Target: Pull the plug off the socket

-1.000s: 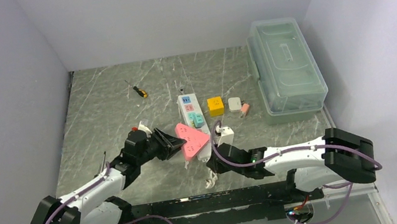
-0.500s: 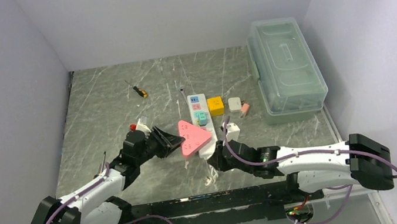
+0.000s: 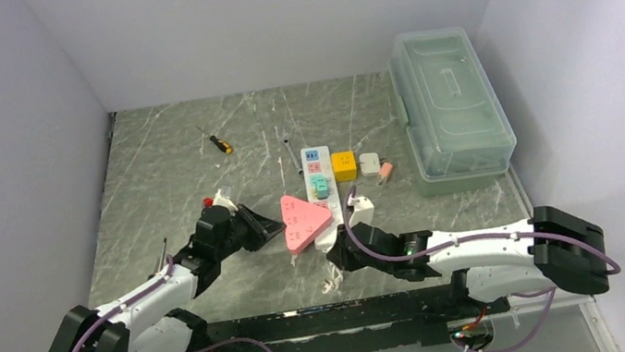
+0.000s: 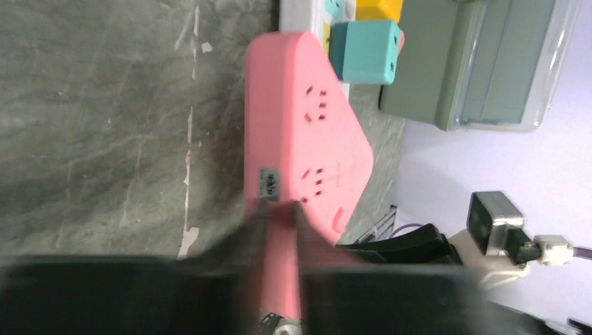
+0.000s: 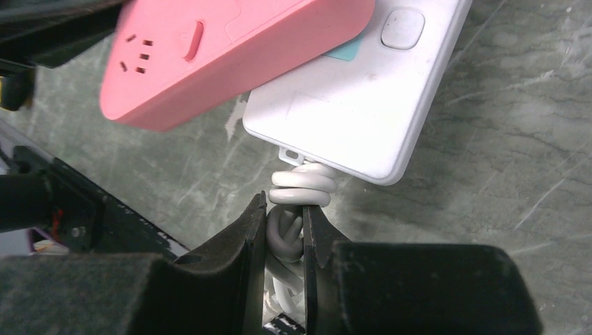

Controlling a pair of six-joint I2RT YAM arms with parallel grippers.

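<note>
Left gripper (image 3: 276,228) on pink plug (image 3: 306,218), socket (image 3: 316,158) adjoining

TEXT: I read none | LABEL: small dark label (image 4: 267,185) on side of pink plug (image 4: 307,132) | PRINT: too blurred

Screwdriver (image 3: 220,143), yellow cube (image 3: 343,166), clear lidded bin (image 3: 450,104)

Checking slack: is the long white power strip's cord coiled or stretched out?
Coiled: the white cord loops at the end of the long white power strip.
</note>
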